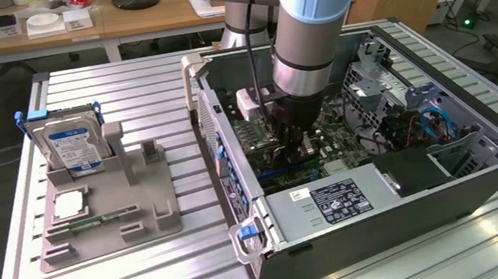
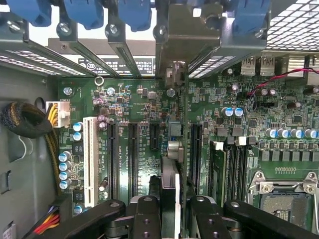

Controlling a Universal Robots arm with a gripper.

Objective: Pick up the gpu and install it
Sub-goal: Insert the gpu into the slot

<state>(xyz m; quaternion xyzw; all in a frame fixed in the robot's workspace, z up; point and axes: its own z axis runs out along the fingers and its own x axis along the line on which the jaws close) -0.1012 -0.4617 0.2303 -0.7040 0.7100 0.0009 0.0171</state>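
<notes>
My gripper [image 1: 292,145] reaches down into the open computer case [image 1: 477,163], over the green motherboard [image 2: 134,99]. In the wrist view the gripper [image 2: 174,219] is shut on the gpu [image 2: 182,124], seen edge-on as a thin dark card between the black fingers [image 2: 144,219]. The card runs from the fingers to its silvery metal end bracket [image 2: 187,30], which stands at the case's rear slot openings. The card stands upright among the black expansion slots [image 2: 132,159]. Whether its edge sits in a slot is hidden.
Left of the case in the exterior view, a grey holder tray [image 1: 146,228] carries a silver hard drive with a blue label [image 1: 74,145] and a narrow green memory stick [image 1: 103,218]. Inside the case lie a power supply [image 1: 332,204], a cable bundle [image 2: 25,122] and blue slot latches [image 2: 84,12].
</notes>
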